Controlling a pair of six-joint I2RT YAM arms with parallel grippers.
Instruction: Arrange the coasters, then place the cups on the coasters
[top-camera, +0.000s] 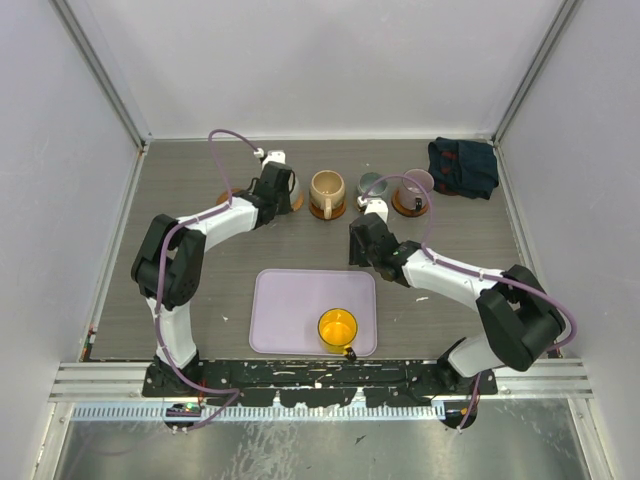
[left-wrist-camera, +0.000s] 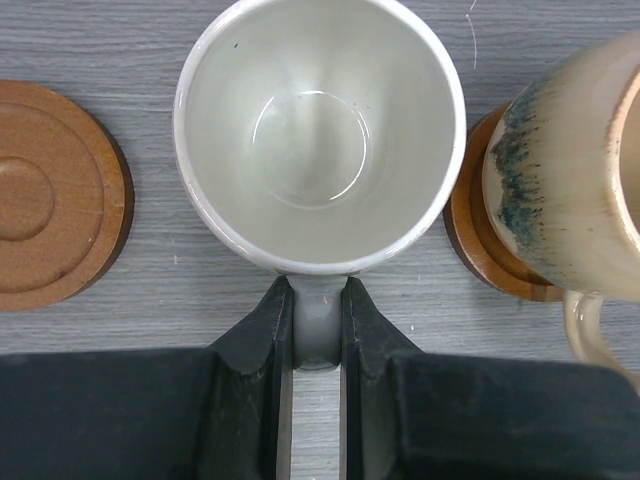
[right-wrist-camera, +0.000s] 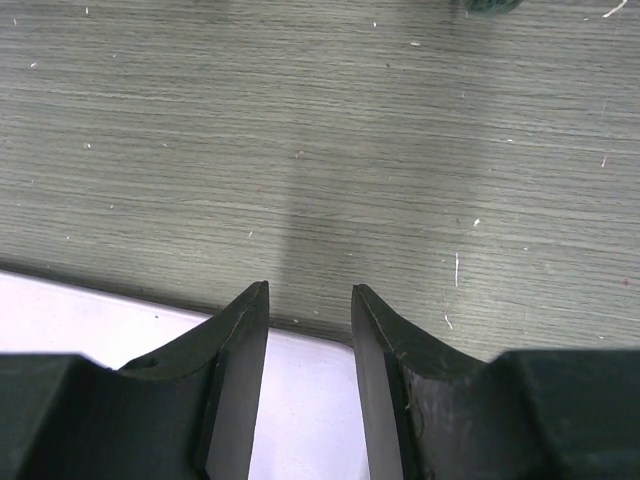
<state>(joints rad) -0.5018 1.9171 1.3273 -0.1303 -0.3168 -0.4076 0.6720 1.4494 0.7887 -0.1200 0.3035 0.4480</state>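
My left gripper is shut on the handle of the cream-white cup, which is upright and empty at the back left. A bare coaster lies to its left. To its right, the tan cup stands on another coaster. Further right stand the grey-green cup and the mauve cup, the latter on a coaster. The yellow cup sits on the lavender tray. My right gripper is open and empty over the tray's far edge.
A dark folded cloth lies at the back right corner. Grey walls close the table on three sides. Bare table stretches ahead of the right gripper toward the row of cups.
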